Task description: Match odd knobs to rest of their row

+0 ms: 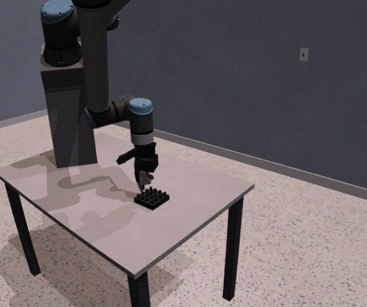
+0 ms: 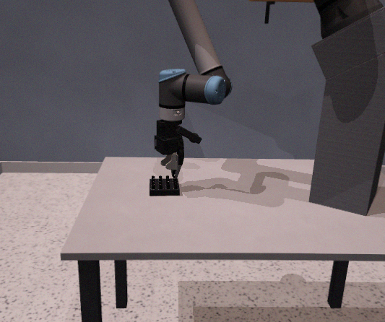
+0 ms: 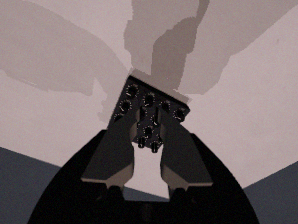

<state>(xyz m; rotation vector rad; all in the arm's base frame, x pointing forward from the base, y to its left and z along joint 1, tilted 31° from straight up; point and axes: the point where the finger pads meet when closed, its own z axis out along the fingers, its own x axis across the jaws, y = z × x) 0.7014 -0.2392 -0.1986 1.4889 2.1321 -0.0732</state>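
Observation:
The black knob box (image 1: 144,203) (image 2: 164,192) (image 3: 161,93) lies on the table, with short black knobs standing in rows on its top. In the wrist view it sits askew, and the fingers cover part of it. The knobs' pointers and marks are too small and dark to read. My gripper (image 1: 142,191) (image 2: 175,177) (image 3: 148,107) points down, its tips low over the box's edge on the side of the arm's base, at knob-top height or slightly above. The jaws are open by a narrow gap. Knobs show between and below them in the wrist view; none is visibly gripped.
The grey table (image 1: 199,193) (image 2: 209,224) bears the box. The arm's pedestal (image 1: 69,131) (image 2: 349,144) stands at the table's far end in the top view and at the right in the exterior view. Arm shadows fall across the table beside the box.

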